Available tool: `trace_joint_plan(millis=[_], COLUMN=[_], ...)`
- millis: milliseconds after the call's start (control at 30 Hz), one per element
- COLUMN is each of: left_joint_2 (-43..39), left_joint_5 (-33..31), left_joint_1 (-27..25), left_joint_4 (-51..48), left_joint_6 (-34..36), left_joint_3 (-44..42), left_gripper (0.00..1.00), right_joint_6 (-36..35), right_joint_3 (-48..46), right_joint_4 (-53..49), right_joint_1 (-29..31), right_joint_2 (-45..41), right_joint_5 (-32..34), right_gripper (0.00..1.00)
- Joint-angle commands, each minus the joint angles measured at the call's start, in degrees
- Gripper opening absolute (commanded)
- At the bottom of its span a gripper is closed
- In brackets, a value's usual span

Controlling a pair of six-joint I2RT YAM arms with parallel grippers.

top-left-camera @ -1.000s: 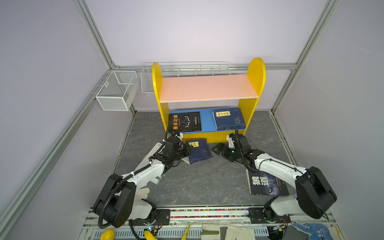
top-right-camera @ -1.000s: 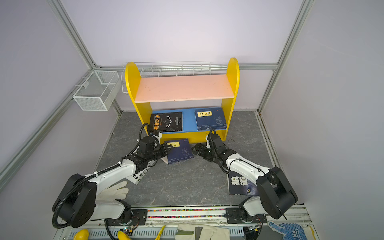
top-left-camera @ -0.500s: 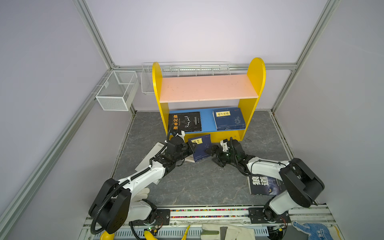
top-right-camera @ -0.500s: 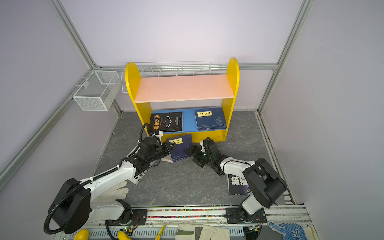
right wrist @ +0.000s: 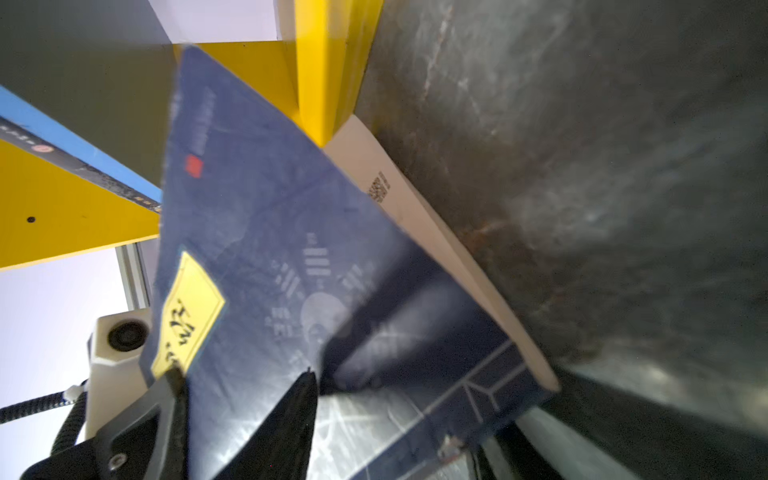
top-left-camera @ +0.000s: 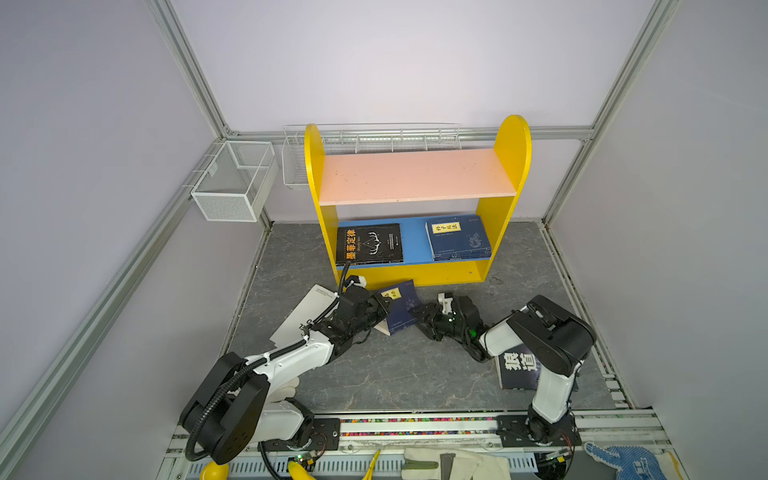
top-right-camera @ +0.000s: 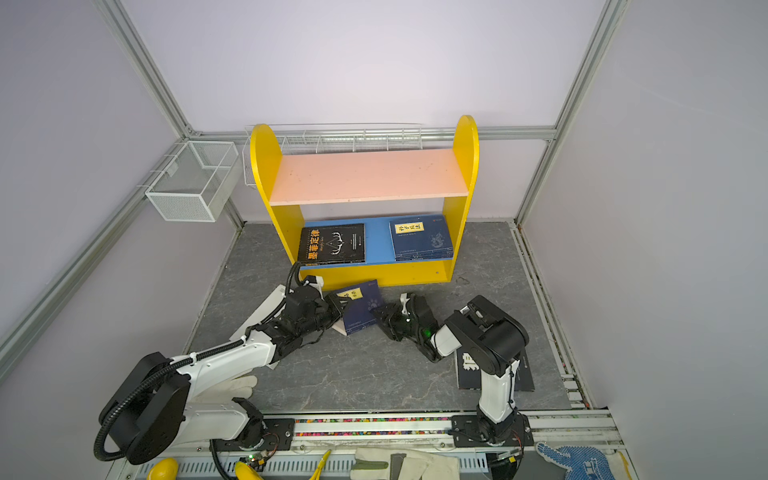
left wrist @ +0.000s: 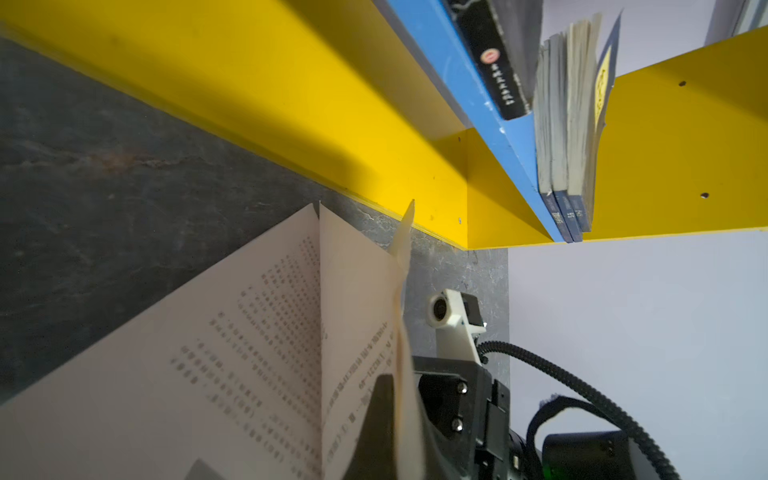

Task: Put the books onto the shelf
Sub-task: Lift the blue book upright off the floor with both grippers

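Navy book (top-left-camera: pixel 401 309) is sitting tilted just before the shelf (top-left-camera: pixel 436 274), left claw (top-left-camera: pixel 380 304) pinching its label edge. Right claw (top-left-camera: pixel 420 312) is straddling the opposite edge; it is still closing, not yet shut.

I see the floor (top-left-camera: pixel 374 374) bearing the shelf (top-left-camera: pixel 415 275), white book (top-left-camera: pixel 301 309) and dark book (top-left-camera: pixel 519 376); its blue board (top-left-camera: pixel 413 243) holds 1 black book (top-left-camera: pixel 370 243) and 1 navy stack (top-left-camera: pixel 457 240).

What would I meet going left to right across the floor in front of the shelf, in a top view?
large white book → left gripper → navy book, tilted up between the grippers → right gripper → dark book
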Motion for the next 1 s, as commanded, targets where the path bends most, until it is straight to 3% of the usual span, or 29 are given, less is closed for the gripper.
trace_joint_plan(millis=[0, 267, 533, 633, 900, 967], left_joint_2=[1.11, 4.30, 8.63, 10.04, 9.07, 7.89], left_joint_5=[-0.77, -0.96, -0.40, -0.13, -1.10, -1.77], left_joint_1=[-0.63, -1.89, -3.38, -3.78, -3.79, -3.79], left_joint_4=[1.59, -0.22, 3.80, 5.34, 5.31, 4.09], left_joint_6=[-3.73, -4.78, -7.10, -7.57, -7.17, -6.55], left_joint_3=[-2.00, -2.53, -3.62, -3.60, -3.85, -3.83], left_gripper=[0.00, 0.00, 0.00, 0.00, 0.00, 0.08], right_joint_6=[4.49, 4.05, -4.07, -5.86, -7.36, -8.51], right_joint_3=[0.85, 1.43, 3.01, 4.56, 4.68, 5.02], right_joint_4=[4.00, 5.97, -7.28, -14.38, -18.41, -20.92], right_joint_1=[0.81, 0.85, 1.61, 1.55, 1.58, 1.55], right_joint_2=[1.27, 2.96, -2.26, -3.56, -5.30, -6.69], right_joint_5=[1.49, 3.24, 5.86, 5.86, 6.95, 7.42], right_gripper=[0.48, 0.34, 0.45, 0.38, 0.25, 0.24])
